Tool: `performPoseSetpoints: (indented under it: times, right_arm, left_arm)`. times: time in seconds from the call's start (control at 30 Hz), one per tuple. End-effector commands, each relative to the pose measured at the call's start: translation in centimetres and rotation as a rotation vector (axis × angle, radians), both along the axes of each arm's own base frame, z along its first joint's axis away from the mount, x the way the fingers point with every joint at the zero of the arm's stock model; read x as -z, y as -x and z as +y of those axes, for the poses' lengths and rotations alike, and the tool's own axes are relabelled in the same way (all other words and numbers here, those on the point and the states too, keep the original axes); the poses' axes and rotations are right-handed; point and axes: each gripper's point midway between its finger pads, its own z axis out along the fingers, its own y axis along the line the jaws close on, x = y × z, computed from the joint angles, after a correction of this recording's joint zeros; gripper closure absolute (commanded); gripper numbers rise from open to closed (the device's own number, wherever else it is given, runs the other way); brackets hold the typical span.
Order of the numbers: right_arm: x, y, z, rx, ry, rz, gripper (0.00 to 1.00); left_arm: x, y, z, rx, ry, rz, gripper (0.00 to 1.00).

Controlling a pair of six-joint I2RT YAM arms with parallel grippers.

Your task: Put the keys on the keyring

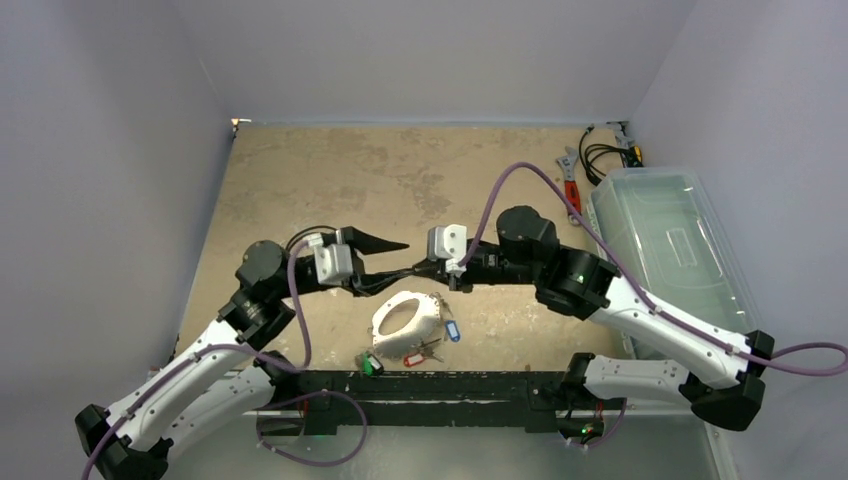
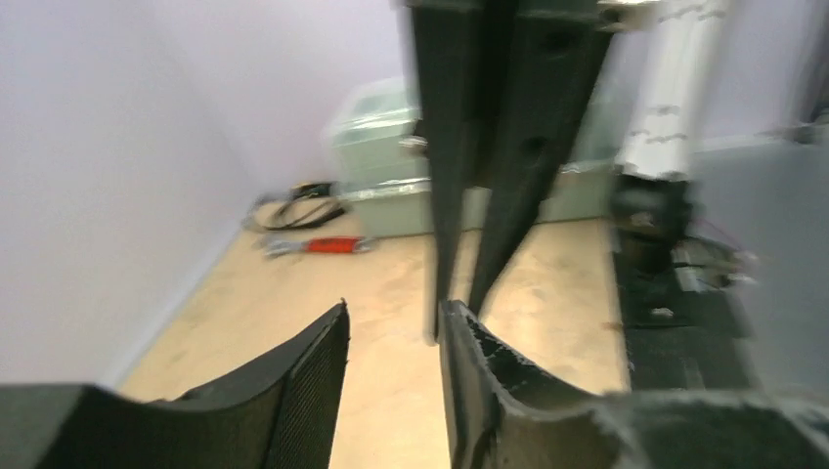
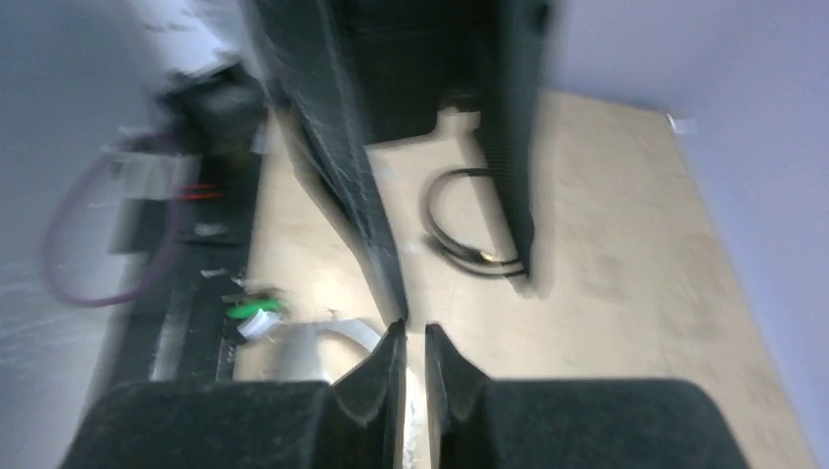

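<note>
Facing end effectors: left end effector (image 1: 392, 262) and right end effector (image 1: 412, 272) sit tip to tip above the surface (image 1: 330, 180). The right's tips look just beside one left finger. I'd worry about a finger-on-finger knock if either one advances.
left end effector: fingers spread apart, nothing between them.
right end effector: fingers pressed nearly together. I can't tell whether anything thin is pinched, because the wrist views are blurred.
keyring (image 1: 408, 318): on the surface, on the near side of both tips, close to the near edge. Not held.
keyring axis: in the top view the long axis runs near-left to far-right. The opening looks turned up and leftward. I can't confirm the tilt.
keys (image 1: 413, 358): on the surface by the keyring's near and right sides. Green tag near-left, red in the middle, blue on the right. The blue-tagged one lies roughly near-to-far.
edge risk: the keys lie just beside the mounting rail (image 1: 450, 385). I judge a clumsy nudge could shove them against it or roll the keyring away.
</note>
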Motion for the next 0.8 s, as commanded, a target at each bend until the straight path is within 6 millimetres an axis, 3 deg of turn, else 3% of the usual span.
performPoseSetpoints:
  times: [0.0,0.07,0.13,0.27,0.37,0.4,0.53,0.77]
  right_arm:
    - [-1.3,-3.1,-0.8,0.203,-0.087,-0.009,0.95]
    - [1.0,-3.8,-0.8,0.250,-0.044,0.035,0.80]
    - [3.6,-3.7,-0.5,0.251,-0.008,0.089,0.62]
    - [5.5,-3.1,0.6,0.229,-0.068,0.168,0.46]
    - [6.8,-3.9,1.1,0.273,-0.117,0.196,0.41]
    - [7.4,-4.1,1.4,0.278,-0.120,0.207,0.41]
    - [11.0,-2.5,3.4,0.136,-0.017,0.247,0.43]
    - [17.9,2.0,6.8,-0.159,0.194,0.263,0.44]
  left_arm:
    - [0.0,-3.4,1.3,-0.204,-0.005,0.056,0.53]
    - [0.1,-4.9,2.4,-0.313,-0.002,0.074,0.43]
    - [0.0,-6.0,3.4,-0.401,-0.013,0.070,0.41]
    - [-0.2,-7.4,5.5,-0.540,-0.021,0.037,0.38]
    - [-0.2,-9.0,8.2,-0.712,-0.029,0.035,0.37]
    - [-0.4,-9.9,10.0,-0.820,-0.020,0.041,0.37]
    - [-0.6,-11.1,14.4,-1.056,0.023,0.048,0.35]
    - [-0.9,-11.1,17.2,-1.174,0.044,0.027,0.34]
